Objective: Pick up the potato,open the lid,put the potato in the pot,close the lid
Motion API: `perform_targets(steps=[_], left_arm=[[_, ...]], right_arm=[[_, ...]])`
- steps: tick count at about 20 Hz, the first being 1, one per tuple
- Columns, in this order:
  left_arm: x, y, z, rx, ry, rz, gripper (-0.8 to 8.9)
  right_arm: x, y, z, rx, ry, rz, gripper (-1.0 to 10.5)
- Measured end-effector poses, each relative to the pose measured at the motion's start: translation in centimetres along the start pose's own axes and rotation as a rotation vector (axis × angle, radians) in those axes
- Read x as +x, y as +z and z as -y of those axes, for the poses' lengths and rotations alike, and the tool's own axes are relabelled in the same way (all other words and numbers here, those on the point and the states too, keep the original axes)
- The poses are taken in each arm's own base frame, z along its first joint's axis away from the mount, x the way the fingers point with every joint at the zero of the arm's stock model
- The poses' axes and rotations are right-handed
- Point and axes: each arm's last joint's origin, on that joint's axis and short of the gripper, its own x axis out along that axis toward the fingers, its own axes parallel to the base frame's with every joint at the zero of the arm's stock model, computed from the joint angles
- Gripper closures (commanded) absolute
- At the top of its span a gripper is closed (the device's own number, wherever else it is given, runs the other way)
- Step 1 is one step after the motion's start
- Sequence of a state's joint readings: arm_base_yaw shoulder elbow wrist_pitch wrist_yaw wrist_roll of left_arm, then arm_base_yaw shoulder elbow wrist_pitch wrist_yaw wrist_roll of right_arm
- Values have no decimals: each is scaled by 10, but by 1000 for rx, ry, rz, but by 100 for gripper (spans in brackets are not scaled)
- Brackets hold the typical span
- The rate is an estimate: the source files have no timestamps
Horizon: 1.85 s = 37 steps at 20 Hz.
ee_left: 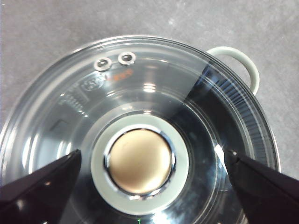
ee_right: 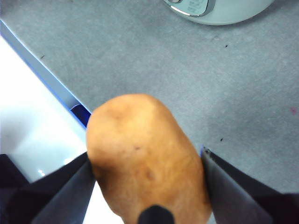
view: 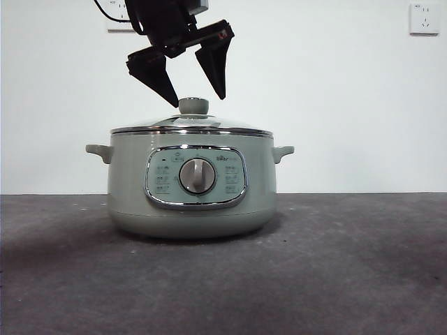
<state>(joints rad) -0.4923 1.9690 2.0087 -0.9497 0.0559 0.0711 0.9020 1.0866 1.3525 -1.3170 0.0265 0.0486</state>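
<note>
Hovering right over the lid [view: 191, 123], the left gripper [view: 198, 95] spreads its jaws wide, knob [ee_left: 139, 161] centred between them, straight below. Right gripper [ee_right: 147, 163] clamps the potato [ee_right: 147, 179] away from the pot [view: 190, 181].

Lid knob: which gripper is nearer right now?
Left. The left gripper hangs open just above the lid, jaws either side of its knob, not touching. The right gripper is away from the pot, shut on the potato.
</note>
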Motion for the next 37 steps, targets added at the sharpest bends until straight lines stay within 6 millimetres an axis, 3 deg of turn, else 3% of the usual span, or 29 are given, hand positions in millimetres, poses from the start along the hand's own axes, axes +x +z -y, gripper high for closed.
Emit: perform_targets(steps=[2,4,7,14,16,17,18,26,31,34,37], left_arm=[[2,0,0,0,2,-2,133],[3,0,-1,-2,8,-5,225],[7,-3,-3,-6,9,-31,234],[7,-2,-4,0,10,-24,670],[7,-2,-4,0,11,-23,717],[7,-2,-4,1,9,-24,806],[7,-2,-4,3,9,-23,830],[5,1,-4,8,9,-15,826],[-26,19,-6,14,19,46,826],[-48,25,-18,11,38,77,826],[-66,23,-44,-38,81,71,826]], right_arm=[[-1,-1,0,1,0,1,954],[-1,-2,0,0,-1,-11,954],[-1,-4,0,0,-1,-30,954],[-1,-4,0,0,-2,-32,954],[-1,-4,0,4,-2,-32,954],[-1,-4,0,8,-2,-32,954],[-1,-4,0,10,-2,-32,954],[-1,0,2,49,-55,7,954],[1,20,3,206,-120,192,954],[23,44,8,270,-111,226,954],[56,73,23,324,-58,182,954]])
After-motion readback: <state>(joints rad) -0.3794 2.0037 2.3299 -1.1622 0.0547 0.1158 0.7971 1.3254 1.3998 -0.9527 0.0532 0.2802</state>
